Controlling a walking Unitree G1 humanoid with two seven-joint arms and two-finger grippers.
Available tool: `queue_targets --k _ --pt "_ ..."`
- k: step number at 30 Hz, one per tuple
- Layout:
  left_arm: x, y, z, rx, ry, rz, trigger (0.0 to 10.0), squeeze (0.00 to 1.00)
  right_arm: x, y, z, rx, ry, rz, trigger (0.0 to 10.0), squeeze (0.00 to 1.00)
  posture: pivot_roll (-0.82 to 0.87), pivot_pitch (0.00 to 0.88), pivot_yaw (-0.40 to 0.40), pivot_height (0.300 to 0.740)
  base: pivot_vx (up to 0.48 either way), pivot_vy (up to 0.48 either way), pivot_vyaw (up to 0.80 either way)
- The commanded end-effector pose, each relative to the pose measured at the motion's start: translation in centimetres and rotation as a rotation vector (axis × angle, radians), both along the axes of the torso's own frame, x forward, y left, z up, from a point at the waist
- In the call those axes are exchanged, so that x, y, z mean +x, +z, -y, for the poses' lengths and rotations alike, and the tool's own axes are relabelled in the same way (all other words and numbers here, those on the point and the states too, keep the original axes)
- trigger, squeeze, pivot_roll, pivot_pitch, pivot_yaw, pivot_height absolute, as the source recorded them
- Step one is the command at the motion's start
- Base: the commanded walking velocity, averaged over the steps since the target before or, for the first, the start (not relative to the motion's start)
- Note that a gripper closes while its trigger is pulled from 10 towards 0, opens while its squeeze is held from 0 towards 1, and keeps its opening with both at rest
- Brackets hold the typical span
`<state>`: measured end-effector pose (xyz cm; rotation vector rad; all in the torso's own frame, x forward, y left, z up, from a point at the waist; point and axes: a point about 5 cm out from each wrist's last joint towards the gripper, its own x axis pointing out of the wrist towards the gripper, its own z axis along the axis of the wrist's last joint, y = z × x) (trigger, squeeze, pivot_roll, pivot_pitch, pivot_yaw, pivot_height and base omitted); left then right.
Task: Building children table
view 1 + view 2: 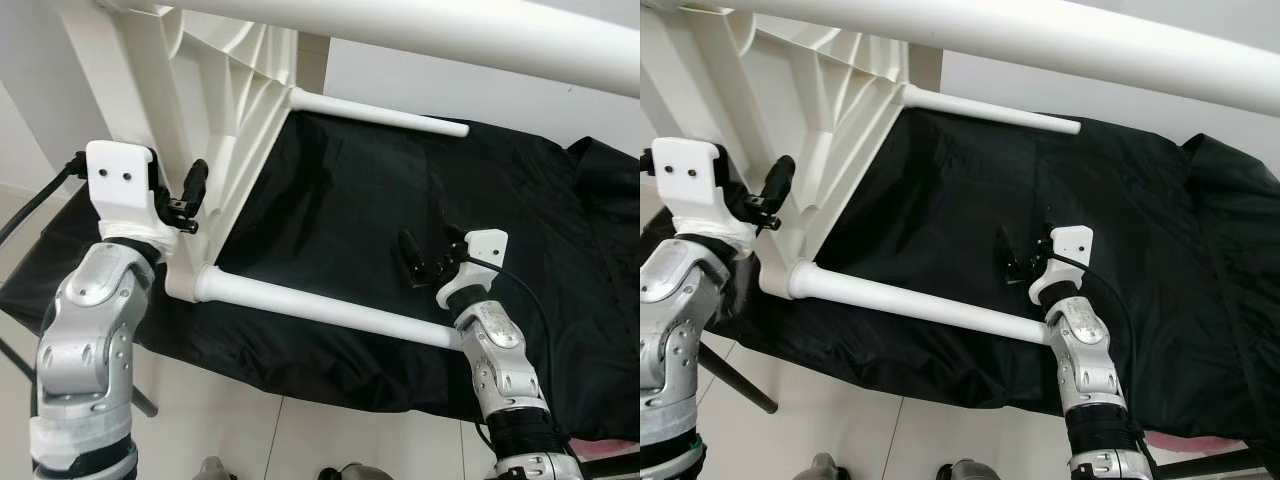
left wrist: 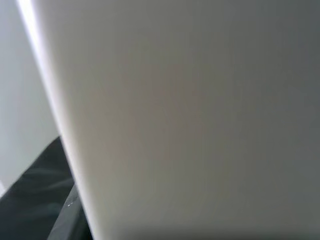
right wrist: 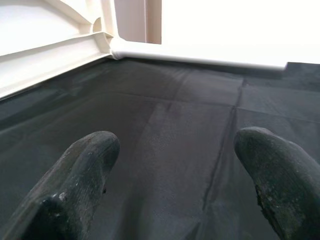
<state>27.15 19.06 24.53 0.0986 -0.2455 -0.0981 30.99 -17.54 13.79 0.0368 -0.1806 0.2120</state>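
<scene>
Right gripper [image 1: 425, 256] is held wide open, empty, over the black cloth [image 1: 400, 200] beside the near leg [image 1: 330, 310]. Left gripper [image 1: 190, 200] is pressed at the tipped white table [image 1: 215, 100] — probably gripping its edge, jaws unclear. Legs are seen fitted — table not yet stood upright.

1. I've got the white plastic table [image 1: 830, 110] tipped on its side on a black cloth [image 1: 970, 210], ribbed underside showing.
2. Two white legs are plugged in: the near leg [image 1: 910, 300] runs across to my right arm, and the far leg [image 1: 990, 110] is further back.
3. Another thick white tube [image 1: 1060, 40] crosses the top of the picture.
4. My left gripper [image 1: 775, 190] is right up against the table's edge near the near leg's socket; I can't tell how its fingers stand.
5. My right gripper [image 1: 1012, 255] hovers over the cloth, just above the near leg's free end.
</scene>
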Motion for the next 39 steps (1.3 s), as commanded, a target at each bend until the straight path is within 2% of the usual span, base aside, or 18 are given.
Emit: queue_targets --k 1,7,8,9,11,12,13,14,17,18,20,21,27,31,33,35,37,39 --pt "-0.8 0.4 -2.6 -0.026 0.277 0.030 0.0 0.00 0.0 -0.2 0.5 -0.004 -0.007 -0.007 10.0 0.00 0.07 0.055 -0.108 0.740 0.000 0.000 0.00" --pt "-1.0 0.3 -2.3 -0.018 0.259 0.022 0.0 0.00 0.2 -0.2 0.3 -0.005 0.003 -0.008 10.0 0.00 0.07 0.056 -0.114 0.740 0.000 0.000 0.00" --pt "-0.9 0.1 -2.0 -0.008 0.237 0.018 0.9 0.00 0.3 -0.2 0.3 -0.005 0.006 -0.008 10.0 0.00 0.07 0.056 -0.114 0.740 0.000 0.000 0.00" --pt "-0.9 0.1 -1.6 -0.011 0.197 0.015 10.0 0.00 0.3 -0.2 0.2 -0.006 0.008 -0.008 10.0 0.00 0.07 0.056 -0.114 0.740 0.000 0.000 0.00" --pt "-0.9 0.1 -1.6 -0.011 0.197 0.015 10.0 0.00 0.3 -0.2 0.2 -0.006 0.008 -0.008 10.0 0.00 0.07 0.056 -0.114 0.740 0.000 0.000 0.00" --pt "-1.0 0.1 -1.0 -0.019 0.140 0.028 10.0 0.01 0.4 -0.2 0.2 -0.006 0.009 -0.008 10.0 0.00 0.07 0.054 -0.109 0.740 0.000 0.000 0.00" --pt "-1.0 0.1 -1.0 -0.019 0.140 0.028 10.0 0.01 0.4 -0.2 0.2 -0.006 0.009 -0.008 10.0 0.00 0.07 0.054 -0.109 0.740 0.000 0.000 0.00" --pt "-1.1 0.0 -0.6 -0.020 0.092 0.034 10.0 1.00 0.3 -0.2 0.2 -0.006 0.008 -0.008 10.0 0.00 0.07 0.053 -0.107 0.740 0.000 0.000 0.00" --pt "-1.2 -0.1 -0.5 0.010 0.060 0.034 10.0 1.00 0.3 -0.3 0.2 -0.004 0.006 -0.008 10.0 0.00 0.07 0.052 -0.103 0.740 0.000 0.000 0.00" --pt "-1.2 -0.3 -0.5 0.077 0.019 0.025 10.0 1.00 0.3 -0.4 0.2 -0.003 0.004 -0.008 10.0 0.00 0.07 0.053 -0.101 0.740 0.000 0.000 0.00" --pt "-1.2 -0.3 -0.5 0.077 0.019 0.025 10.0 1.00 0.3 -0.4 0.2 -0.003 0.004 -0.008 10.0 0.00 0.07 0.053 -0.101 0.740 0.000 0.000 0.00" --pt "-1.4 -0.3 -0.7 0.148 -0.023 0.021 10.0 0.00 0.2 -0.4 0.2 -0.001 0.000 -0.007 10.0 0.00 0.07 0.054 -0.098 0.740 0.000 0.000 0.00" --pt "-1.9 -0.2 -1.1 0.193 -0.123 0.013 10.0 0.00 0.2 -0.4 0.3 0.002 -0.005 -0.006 10.0 0.00 0.07 0.056 -0.096 0.740 0.000 0.000 0.00" --pt "-3.5 -0.3 -0.8 0.255 -0.255 0.006 10.0 0.00 0.1 -0.6 0.4 0.003 -0.012 -0.008 10.0 0.00 0.07 0.059 -0.093 0.740 0.000 0.000 0.00" --pt "-3.5 -0.3 -0.8 0.255 -0.255 0.006 10.0 0.00 0.1 -0.6 0.4 0.003 -0.012 -0.008 10.0 0.00 0.07 0.059 -0.093 0.740 0.000 0.000 0.00" --pt "-4.3 -0.6 -0.6 0.313 -0.271 0.014 10.0 0.00 0.1 -0.7 0.4 0.005 -0.013 -0.012 10.0 0.00 0.08 0.059 -0.096 0.740 0.000 0.000 0.00" --pt "-4.9 -1.1 -0.8 0.278 -0.310 -0.036 10.0 0.00 0.1 -0.8 0.2 0.007 -0.009 -0.012 10.0 0.00 0.08 0.058 -0.099 0.740 0.000 0.000 0.00" --pt "-5.1 -1.1 -1.0 0.292 -0.302 -0.031 10.0 0.00 0.1 -0.8 0.1 0.007 -0.007 -0.013 10.0 0.00 0.08 0.058 -0.102 0.740 0.000 0.000 0.00"
